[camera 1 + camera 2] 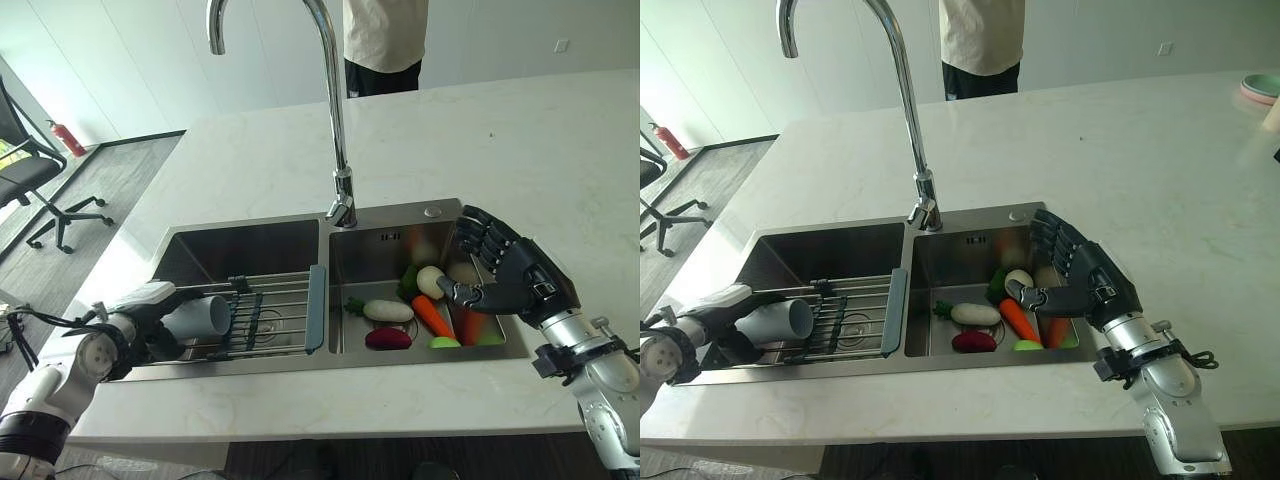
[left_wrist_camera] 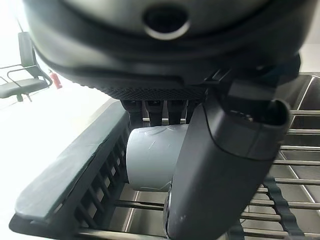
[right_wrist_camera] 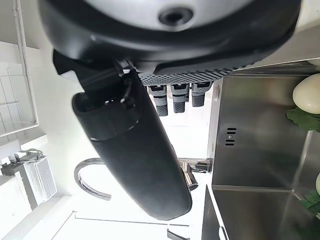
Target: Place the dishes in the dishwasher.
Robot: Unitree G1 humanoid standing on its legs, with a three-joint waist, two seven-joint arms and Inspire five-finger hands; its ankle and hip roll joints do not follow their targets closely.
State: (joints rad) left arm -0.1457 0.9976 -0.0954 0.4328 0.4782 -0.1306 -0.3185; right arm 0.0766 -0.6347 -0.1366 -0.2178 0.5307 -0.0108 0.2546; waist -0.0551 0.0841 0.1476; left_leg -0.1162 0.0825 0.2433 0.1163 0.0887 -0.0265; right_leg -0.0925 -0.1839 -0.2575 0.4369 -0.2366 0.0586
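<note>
A pale grey cup (image 1: 202,317) lies on its side at the left end of a wire drain rack (image 1: 272,309) that spans the left sink basin (image 1: 240,250). My left hand (image 1: 158,333) is open around the cup; in the left wrist view the cup (image 2: 154,157) sits between the fingers (image 2: 152,111) and the thumb (image 2: 225,165). My right hand (image 1: 520,275) hovers over the right edge of the right basin (image 1: 385,245), open and holding nothing, its thumb (image 3: 134,150) held straight.
Toy vegetables lie in the right basin: a white radish (image 1: 388,311), a carrot (image 1: 432,316), a dark red piece (image 1: 388,339). A tall faucet (image 1: 335,110) rises between the basins. A person (image 1: 385,40) stands behind the counter. Plates (image 1: 1260,88) rest at the far right.
</note>
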